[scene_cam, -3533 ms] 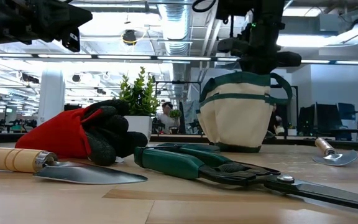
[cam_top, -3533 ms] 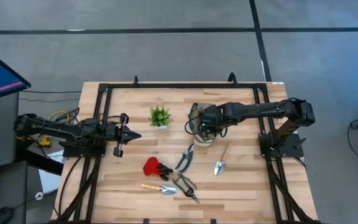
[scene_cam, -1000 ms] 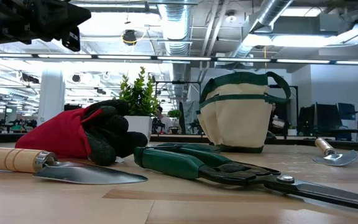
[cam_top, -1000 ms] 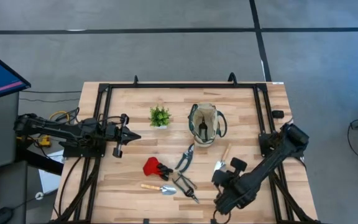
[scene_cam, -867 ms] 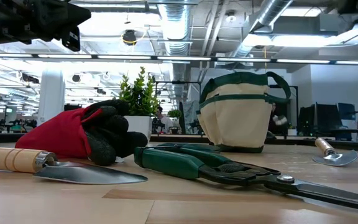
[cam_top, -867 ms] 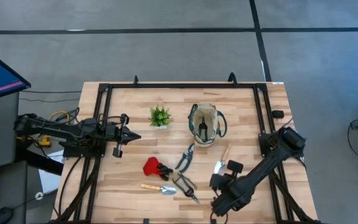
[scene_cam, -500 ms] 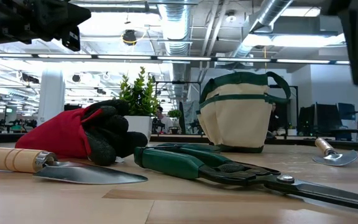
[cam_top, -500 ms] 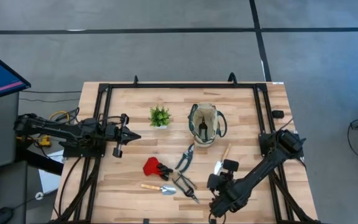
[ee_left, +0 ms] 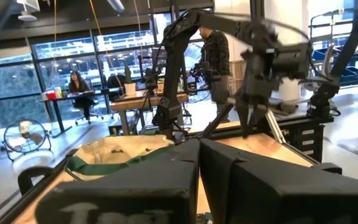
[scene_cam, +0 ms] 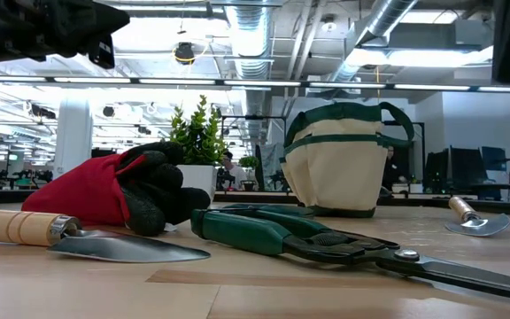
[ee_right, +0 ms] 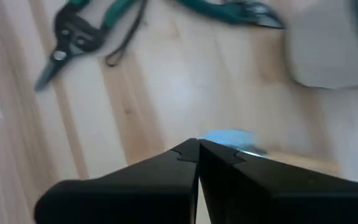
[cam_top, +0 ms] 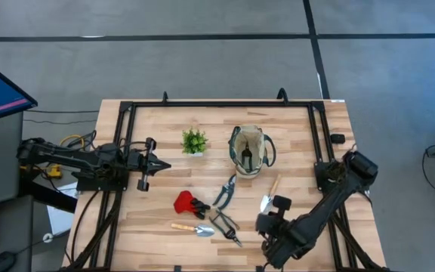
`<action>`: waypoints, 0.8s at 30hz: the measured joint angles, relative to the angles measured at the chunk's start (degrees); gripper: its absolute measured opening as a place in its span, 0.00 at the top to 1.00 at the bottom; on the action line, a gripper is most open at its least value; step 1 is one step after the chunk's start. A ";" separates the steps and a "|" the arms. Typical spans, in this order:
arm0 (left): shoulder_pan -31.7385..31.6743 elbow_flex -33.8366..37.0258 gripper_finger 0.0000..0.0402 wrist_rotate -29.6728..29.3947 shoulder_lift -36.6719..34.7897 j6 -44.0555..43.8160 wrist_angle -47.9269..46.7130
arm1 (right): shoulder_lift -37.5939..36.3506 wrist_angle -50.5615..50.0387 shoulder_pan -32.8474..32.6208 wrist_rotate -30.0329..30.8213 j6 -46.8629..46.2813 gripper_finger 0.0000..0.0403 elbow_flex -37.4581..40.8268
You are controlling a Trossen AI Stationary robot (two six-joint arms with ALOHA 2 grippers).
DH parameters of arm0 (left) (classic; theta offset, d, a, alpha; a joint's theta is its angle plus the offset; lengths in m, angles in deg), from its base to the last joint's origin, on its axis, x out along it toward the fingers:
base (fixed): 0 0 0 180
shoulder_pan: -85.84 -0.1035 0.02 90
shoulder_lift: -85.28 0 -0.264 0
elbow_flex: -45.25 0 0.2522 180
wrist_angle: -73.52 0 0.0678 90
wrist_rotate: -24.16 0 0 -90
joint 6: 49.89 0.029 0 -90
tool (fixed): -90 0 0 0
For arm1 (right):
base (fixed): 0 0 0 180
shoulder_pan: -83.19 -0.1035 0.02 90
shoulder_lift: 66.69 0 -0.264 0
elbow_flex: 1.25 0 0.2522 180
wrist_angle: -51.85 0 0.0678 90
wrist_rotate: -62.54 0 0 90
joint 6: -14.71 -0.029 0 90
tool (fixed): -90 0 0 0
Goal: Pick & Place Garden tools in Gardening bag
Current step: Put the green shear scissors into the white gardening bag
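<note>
- Wooden table (cam_top: 293, 125) with a black frame round its edges, grey floor all around, big open office behind it in the low view.
- Gardening bag (cam_top: 248, 149) stands upright just right of table centre, mouth open, bare wood on its 12 o'clock side.
- Potted plant (cam_top: 194, 140) sits at the bag's 9 o'clock, clearly apart.
- Tools cluster at the bag's 6 to 7 o'clock: green-handled shears (cam_top: 224, 192), red-and-black glove (cam_top: 188, 203), wooden-handled trowel (cam_top: 193, 228), second cutters (cam_top: 225, 227).
- Another trowel (cam_top: 269, 195) lies at the bag's 5 o'clock.
- My right gripper (cam_top: 272, 245) is near the front edge, fingers pressed together, holding nothing.
- My left gripper (cam_top: 161, 165) waits by the left rail, closed and empty too.
</note>
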 joint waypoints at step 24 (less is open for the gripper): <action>-0.02 0.00 0.99 -0.61 0.00 -0.01 0.89 | -33.45 31.27 5.70 -2.79 17.21 1.00 37.44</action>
